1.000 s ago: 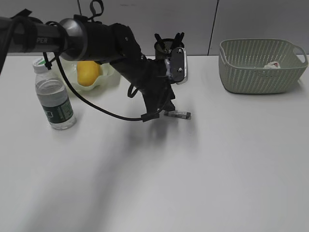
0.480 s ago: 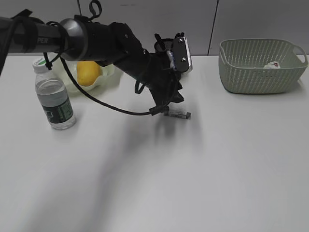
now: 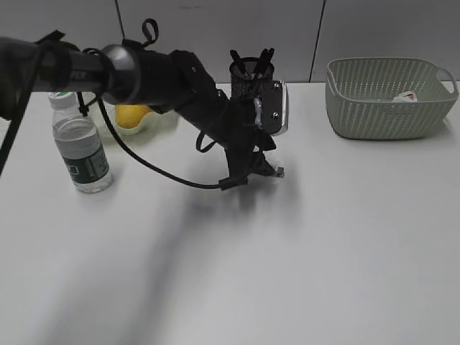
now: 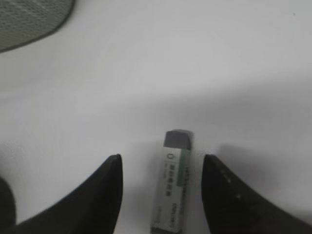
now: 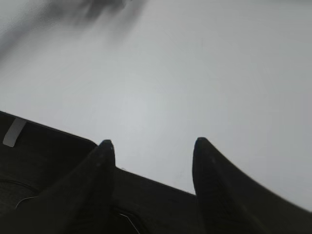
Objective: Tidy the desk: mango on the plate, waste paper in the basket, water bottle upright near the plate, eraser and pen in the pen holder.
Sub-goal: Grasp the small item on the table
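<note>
I see bright, even light on the white desk (image 3: pixel 345 244). The left arm (image 3: pixel 144 68) drops a soft gray shadow toward me, so the light comes from above. Both wrist views look blurry (the eraser (image 4: pixel 173 187) is fuzzy), with 2 dark fingers.

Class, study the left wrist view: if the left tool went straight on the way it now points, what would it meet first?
Most likely the eraser, lying between the open left tool's fingers on the desk; the gap to it is unclear.
</note>
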Motion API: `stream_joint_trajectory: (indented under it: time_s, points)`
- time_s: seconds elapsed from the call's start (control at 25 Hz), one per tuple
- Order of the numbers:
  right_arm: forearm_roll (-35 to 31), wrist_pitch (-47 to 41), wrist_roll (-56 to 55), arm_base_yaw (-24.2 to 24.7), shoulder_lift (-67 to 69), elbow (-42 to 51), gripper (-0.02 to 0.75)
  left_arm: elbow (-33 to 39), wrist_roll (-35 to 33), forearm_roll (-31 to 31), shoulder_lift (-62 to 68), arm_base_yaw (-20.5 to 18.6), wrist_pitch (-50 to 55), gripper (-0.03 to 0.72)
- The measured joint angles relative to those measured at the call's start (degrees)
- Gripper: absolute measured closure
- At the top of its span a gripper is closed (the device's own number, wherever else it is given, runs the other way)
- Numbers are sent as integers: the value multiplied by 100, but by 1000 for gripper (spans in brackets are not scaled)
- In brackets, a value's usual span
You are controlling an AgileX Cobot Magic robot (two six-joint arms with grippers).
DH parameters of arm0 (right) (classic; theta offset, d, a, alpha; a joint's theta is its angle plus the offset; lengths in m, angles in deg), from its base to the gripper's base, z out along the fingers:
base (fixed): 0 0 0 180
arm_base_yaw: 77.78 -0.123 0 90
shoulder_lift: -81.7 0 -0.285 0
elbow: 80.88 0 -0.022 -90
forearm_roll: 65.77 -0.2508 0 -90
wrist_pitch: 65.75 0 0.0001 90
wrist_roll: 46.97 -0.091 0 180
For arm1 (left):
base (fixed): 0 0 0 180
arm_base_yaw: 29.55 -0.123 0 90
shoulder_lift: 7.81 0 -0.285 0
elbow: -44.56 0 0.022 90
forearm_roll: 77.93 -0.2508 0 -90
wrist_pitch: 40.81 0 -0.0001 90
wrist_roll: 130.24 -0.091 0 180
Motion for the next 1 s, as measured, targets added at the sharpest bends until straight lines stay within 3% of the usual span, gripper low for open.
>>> stream_joint_trajectory:
  time_s: [0.36, 0.56, 1.0]
  points:
    - [0, 0, 0, 0, 0, 0, 334, -4, 76, -125, 221, -49, 99, 331]
    - [0, 0, 0, 0, 0, 0, 335, -11, 202, -135, 221, -303, 273, 353]
    - [0, 18, 0, 0, 0, 0, 335, -60, 248, 217, 315, -393, 726, 398]
